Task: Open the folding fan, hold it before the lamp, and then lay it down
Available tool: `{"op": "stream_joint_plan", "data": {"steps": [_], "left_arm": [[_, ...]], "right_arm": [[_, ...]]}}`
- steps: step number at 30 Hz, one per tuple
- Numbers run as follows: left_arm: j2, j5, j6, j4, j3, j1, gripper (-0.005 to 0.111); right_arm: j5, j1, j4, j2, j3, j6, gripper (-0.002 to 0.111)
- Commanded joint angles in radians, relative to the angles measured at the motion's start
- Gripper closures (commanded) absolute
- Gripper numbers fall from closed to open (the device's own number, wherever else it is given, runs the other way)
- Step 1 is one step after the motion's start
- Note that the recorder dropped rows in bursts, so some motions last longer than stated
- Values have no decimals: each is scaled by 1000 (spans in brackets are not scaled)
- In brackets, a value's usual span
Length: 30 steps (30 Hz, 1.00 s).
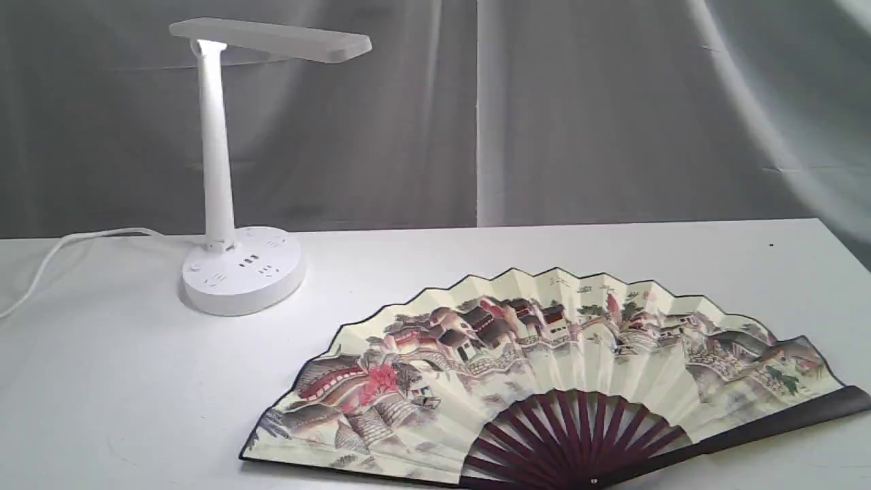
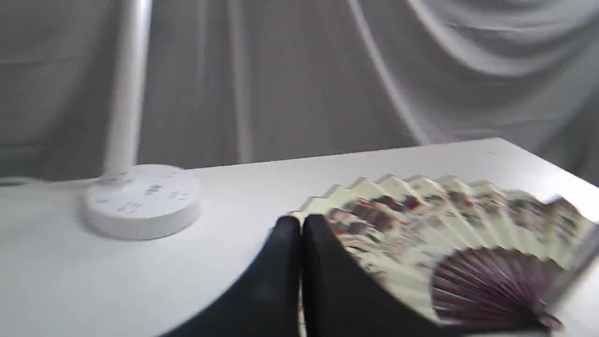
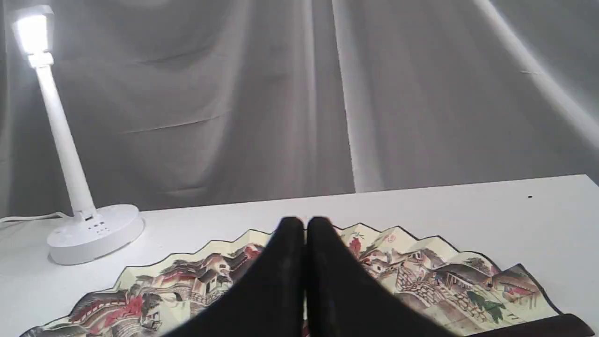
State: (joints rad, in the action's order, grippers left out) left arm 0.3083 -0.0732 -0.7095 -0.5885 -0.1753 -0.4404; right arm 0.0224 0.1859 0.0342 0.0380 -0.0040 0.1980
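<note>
Out of the exterior view altogether: both end effectors, visible only from the wrist cameras. Left end effector (image 2: 300,220): two black fingers pressed together, nothing between them, in a blurred picture with soft detail. Right end effector (image 3: 305,220): likewise closed on nothing, fingers side by side with only a hairline seam.

Folding fan (image 1: 544,367): spread fully open and lying flat on the white counter (image 1: 102,395), painted village side up, well below the tips of both end effectors. No contact between fingers and paper. Hidden behind the right end effector's fingers: the fan's middle pleats and most of its maroon ribs. Hidden behind the left end effector's fingers: one end of the pleated leaf. Pivot end clipped by the lower edge of the exterior view, and the tip of one dark guard clipped by that view's side edge.

Lamp (image 1: 218,170): upright on the counter, well apart from the fan and from both end effectors, nearer the left one than the right. Head cut off in the left wrist view, and from the right wrist only a glowing corner of it. Socket markings on the round base too small to read. White cord (image 1: 54,255) trailing from the base and off the picture edge. Grey draped cloth (image 1: 612,102) behind everything.
</note>
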Motion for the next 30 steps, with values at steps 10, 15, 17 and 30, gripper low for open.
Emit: {"op": "stream_joint_plan", "data": {"steps": [10, 15, 17, 30], "left_arm": [[-292, -66, -79, 33, 82, 345, 107], [-308, -66, -75, 29, 128, 345, 107], [-308, -63, -75, 29, 135, 345, 107], [-308, -105, 18, 209, 175, 345, 107]], "right_arm": [[-1, 4, 9, -3, 4, -5, 108], [-1, 4, 9, -3, 4, -5, 108], [-1, 4, 9, -3, 4, -5, 108], [-1, 4, 9, -3, 4, -7, 108]]}}
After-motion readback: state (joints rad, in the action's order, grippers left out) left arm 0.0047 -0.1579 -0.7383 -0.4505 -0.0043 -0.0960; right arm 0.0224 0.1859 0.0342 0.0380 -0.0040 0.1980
